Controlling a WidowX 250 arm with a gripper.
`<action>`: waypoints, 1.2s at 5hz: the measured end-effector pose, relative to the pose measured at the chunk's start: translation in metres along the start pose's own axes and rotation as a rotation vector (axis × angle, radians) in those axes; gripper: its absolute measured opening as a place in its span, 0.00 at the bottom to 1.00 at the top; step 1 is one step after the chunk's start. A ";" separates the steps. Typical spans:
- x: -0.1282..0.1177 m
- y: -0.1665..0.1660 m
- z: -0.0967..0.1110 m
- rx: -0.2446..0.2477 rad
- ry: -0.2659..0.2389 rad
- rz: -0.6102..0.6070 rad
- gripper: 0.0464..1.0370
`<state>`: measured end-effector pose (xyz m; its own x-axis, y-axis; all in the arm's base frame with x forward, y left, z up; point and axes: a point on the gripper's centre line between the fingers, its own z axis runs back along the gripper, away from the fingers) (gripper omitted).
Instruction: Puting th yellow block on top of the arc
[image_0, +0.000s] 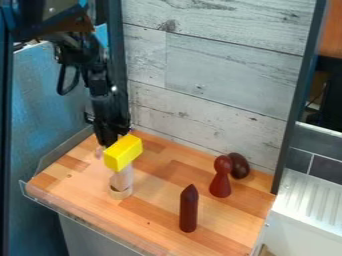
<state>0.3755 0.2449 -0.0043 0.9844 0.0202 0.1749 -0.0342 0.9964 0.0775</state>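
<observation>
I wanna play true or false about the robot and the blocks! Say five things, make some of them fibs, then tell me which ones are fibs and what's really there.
1. The yellow block is lying flat on the wooden board. False: it is on top of the pale cylinder.
2. The pointed dark red piece stands upright. True.
3. The round-headed piece is bright green. False: it is dark red.
4. The dark egg-shaped piece is right beside the round-headed piece. True.
5. The wall behind the board is red brick. False: it looks like pale wooden planks.
</observation>
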 end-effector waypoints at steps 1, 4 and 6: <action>-0.004 -0.003 -0.010 -0.041 -0.055 -0.070 0.06; -0.011 -0.004 -0.012 -0.078 -0.047 -0.052 0.62; -0.001 -0.007 0.058 -0.082 -0.124 -0.010 0.97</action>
<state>0.3643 0.2327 0.0521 0.9555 0.0051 0.2950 -0.0053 1.0000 -0.0002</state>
